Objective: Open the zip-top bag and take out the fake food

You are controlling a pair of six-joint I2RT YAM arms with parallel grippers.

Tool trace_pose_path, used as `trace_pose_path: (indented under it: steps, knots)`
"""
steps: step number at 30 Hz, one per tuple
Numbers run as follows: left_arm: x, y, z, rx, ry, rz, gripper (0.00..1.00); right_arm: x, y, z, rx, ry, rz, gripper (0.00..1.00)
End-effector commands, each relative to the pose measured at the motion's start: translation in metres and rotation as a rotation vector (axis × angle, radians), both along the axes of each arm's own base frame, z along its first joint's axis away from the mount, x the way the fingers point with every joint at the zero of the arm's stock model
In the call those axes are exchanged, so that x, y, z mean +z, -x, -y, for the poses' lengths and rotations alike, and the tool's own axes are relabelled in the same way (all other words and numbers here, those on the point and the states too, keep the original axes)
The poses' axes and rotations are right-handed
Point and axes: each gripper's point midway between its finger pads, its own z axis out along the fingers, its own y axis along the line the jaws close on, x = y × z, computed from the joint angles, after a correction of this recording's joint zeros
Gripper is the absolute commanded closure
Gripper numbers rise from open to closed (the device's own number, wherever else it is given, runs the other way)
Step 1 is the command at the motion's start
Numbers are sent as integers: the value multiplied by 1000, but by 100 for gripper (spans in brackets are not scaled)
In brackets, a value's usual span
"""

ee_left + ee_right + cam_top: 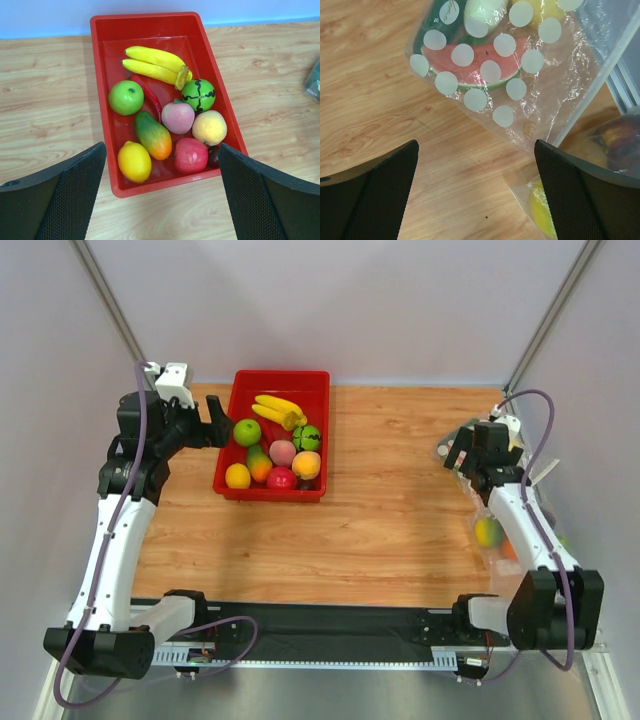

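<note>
The zip-top bag (pixel 555 95) is lying flat on the worktop (pixel 380 100) at its far right side. The right claw (pixel 476 149) is hovering directly above it with both fingers spread fully wide and nothing between them. The left claw (pixel 162 148) is equally wide and empty, hanging over the red tray (pixel 145 20) of toy fruit well away on the left. The bag is looking like thin, crinkly, slippery film, so it is probably going to buckle and slide rather than resist a pull. The fake food (pixel 480 50) inside is likely light and hard, and liable to roll as the film shifts. A straight, stiffer-looking band (pixel 592 92) is running along the bag's right edge. That is probably the zip track and the sensible place to pinch, one claw on each lip. Through the white dots, a watermelon slice (pixel 436 60), a dark green piece (pixel 436 9) and a white vegetable (pixel 487 6) are showing. The top of the right wrist view is cutting them off, so the rest of the contents is not countable. Whether the seal is closed is not readable. A second bag (pixel 600 145) is lying just beside it, and the glare is making their overlapping edges hard to separate. In the top view the right arm is covering most of both bags.
</note>
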Motion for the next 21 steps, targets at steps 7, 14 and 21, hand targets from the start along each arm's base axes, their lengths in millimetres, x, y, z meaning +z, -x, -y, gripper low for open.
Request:
trace_pose_path:
  steps: [7, 14, 21]
  knots:
    - [6, -1, 3, -17, 20, 14, 1, -53, -36, 3, -2, 20, -101, 2]
    - [6, -1, 3, -15, 18, 12, 1, -91, -33, 9, -28, 47, -219, 4]
    - [7, 0, 2, -11, 15, 17, 1, -99, -42, 17, -47, 86, -208, 4]
